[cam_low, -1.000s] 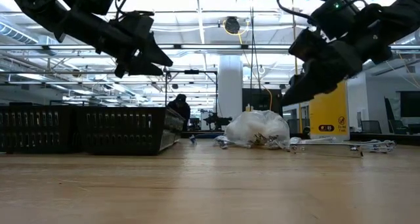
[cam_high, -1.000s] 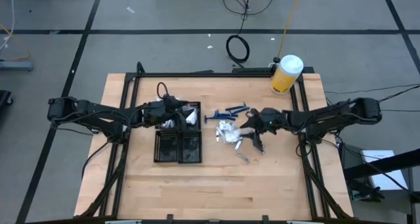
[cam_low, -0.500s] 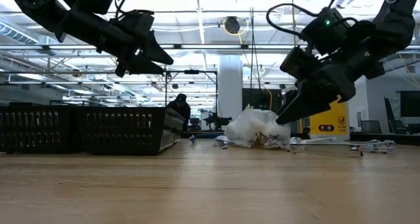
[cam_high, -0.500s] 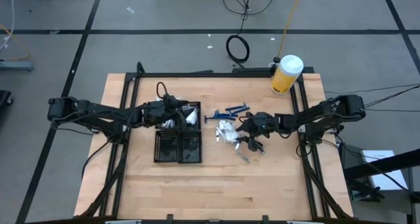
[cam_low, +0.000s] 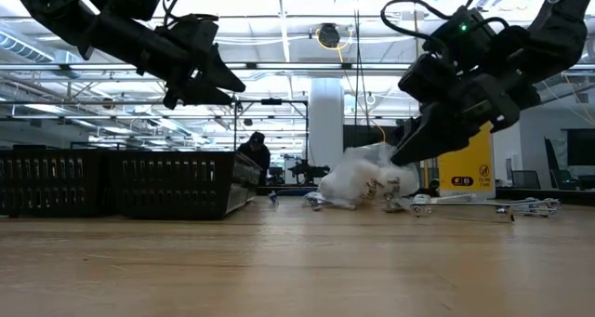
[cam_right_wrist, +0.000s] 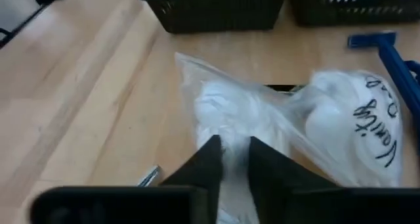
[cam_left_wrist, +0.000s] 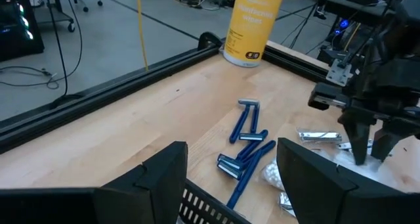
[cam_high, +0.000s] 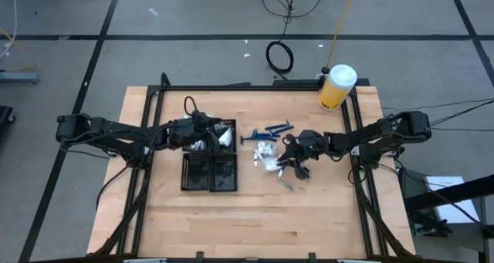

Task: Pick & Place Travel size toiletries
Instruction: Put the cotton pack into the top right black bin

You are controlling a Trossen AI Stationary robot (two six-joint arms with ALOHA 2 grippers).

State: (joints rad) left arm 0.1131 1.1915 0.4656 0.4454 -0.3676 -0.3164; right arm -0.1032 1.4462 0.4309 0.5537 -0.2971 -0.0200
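Right tool (cam_high: 288, 160) has dropped onto the pile and nipped a clear packet (cam_right_wrist: 262, 129); the left arm has not stirred.

Left tool (cam_high: 208, 135) hangs above the back compartments of the black tray (cam_high: 209, 173), its fingers (cam_left_wrist: 157, 178) spread and holding nothing, with white packets lying in the tray under it. Just right of the tray, on the counter (cam_high: 231, 209), lie the blue razors (cam_high: 270, 130), loosely crossed. Below them sits the heap of white-clear packets (cam_high: 266, 156), with small silvery tubes (cam_high: 285, 184) at its near edge. At the heap's right side the right tool's fingers (cam_right_wrist: 209, 159) are pressed together on the plastic of one packet, which in the low view looks pulled up a little. Yellow jar (cam_high: 335, 87) stands at the counter's far right corner, well apart.
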